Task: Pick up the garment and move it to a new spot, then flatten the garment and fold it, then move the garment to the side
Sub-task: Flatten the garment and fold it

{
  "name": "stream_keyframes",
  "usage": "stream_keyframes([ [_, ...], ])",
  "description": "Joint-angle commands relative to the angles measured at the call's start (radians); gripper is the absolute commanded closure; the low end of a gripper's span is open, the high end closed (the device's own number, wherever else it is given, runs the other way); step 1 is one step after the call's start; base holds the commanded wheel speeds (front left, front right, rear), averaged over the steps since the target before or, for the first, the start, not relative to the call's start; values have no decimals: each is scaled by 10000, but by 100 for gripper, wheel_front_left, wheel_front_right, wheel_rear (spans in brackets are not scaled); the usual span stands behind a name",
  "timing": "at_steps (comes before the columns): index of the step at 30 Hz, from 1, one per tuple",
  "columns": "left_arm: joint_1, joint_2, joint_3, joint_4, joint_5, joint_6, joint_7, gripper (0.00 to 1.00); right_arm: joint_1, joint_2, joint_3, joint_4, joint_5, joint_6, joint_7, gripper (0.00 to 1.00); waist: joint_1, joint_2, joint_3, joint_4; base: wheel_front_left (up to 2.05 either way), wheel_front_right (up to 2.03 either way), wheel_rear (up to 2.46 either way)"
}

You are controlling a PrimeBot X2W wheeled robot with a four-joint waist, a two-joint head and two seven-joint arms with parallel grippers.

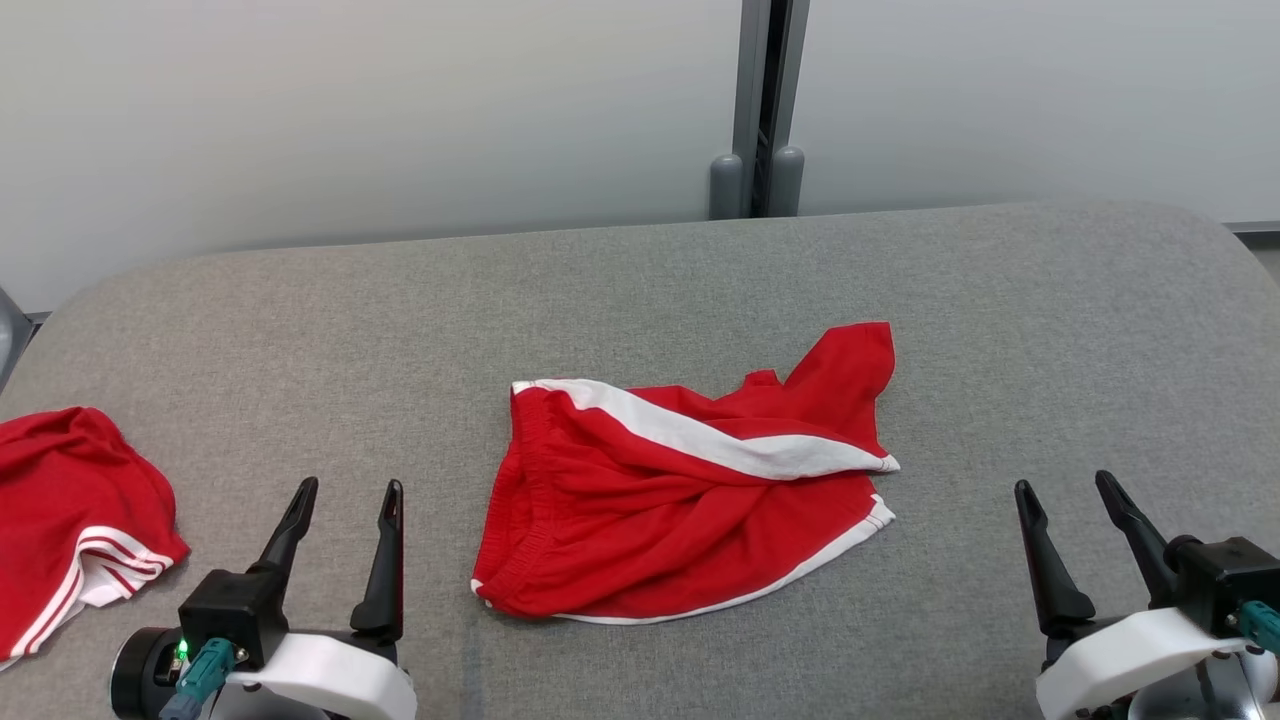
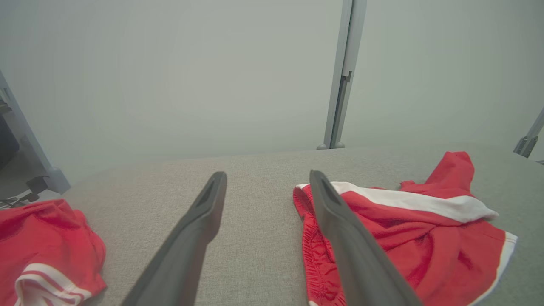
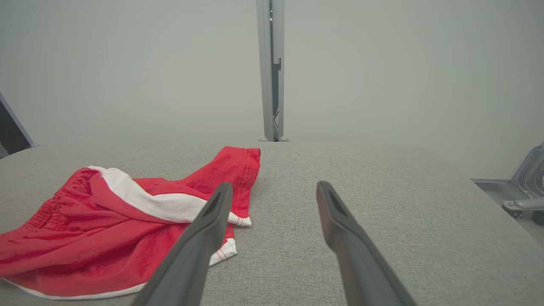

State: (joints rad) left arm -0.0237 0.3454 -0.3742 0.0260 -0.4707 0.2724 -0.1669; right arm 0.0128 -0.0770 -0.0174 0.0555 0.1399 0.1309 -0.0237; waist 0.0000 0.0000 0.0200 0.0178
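The grey fabric-covered counter (image 1: 1000, 300) stretches ahead of both grippers to a pale wall. The garment (image 1: 660, 520), a pair of red shorts with white side bands and white hem trim, lies on it between the two grippers and a little ahead of their fingertips. It is nearer the left gripper (image 1: 352, 485), whose right finger lines up just beside the elastic waistband, and well apart from the right gripper (image 1: 1062, 480), which has the leg hems off to its left.

The shorts are rumpled. One leg is thrown forward, away from the grippers, and a white band runs slantwise across the bunched cloth.

A second red garment (image 1: 70, 500) with white stripes lies crumpled to the left of the left gripper, at the counter's edge.

Both grippers hover well above the table at the near edge with fingers spread wide and nothing between them; neither touches cloth.

By my reading the task is at or near its start. Nothing is flattened or folded, and the frames cannot tell whether the first move to a new spot is done. Grasping, spreading, folding and shifting aside all look left to do.
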Motion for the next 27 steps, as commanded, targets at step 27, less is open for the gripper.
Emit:
stream_keyframes([
  [27,-2847,-278,-538,787,-359,-1187,566,0,-491,150,205,-482,-106,-3,148,0,0,0,1189,-428,0,0,0],
])
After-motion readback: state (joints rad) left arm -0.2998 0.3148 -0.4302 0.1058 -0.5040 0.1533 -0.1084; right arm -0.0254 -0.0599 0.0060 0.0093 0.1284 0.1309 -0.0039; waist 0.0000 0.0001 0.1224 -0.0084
